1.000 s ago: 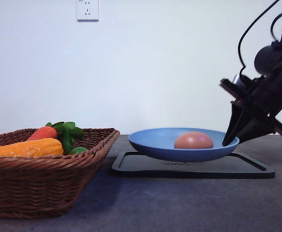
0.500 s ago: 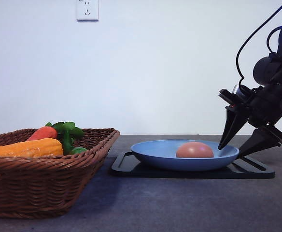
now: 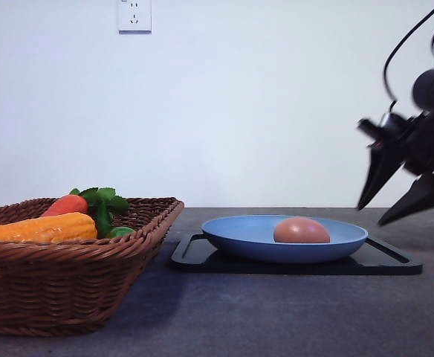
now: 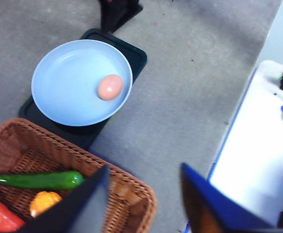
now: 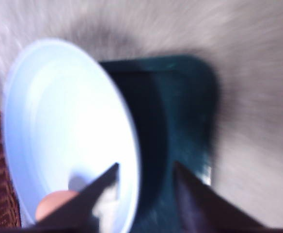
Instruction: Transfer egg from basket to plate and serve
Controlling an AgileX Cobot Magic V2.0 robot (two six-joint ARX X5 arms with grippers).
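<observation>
Left of right pincer (image 3: 380, 214): egg (image 3: 301, 230)

Right hand (image 3: 382, 216) hangs open, empty; left hand (image 4: 144, 194) apparently open too

Open air above the plate (image 3: 239, 234), egg (image 3: 302, 230) uncovered right of its centre, right pincer (image 3: 386, 214) parted just beyond the plate's right rim, basket (image 3: 68, 286) walling the plate's left, bare counter (image 3: 291, 312) before it
</observation>
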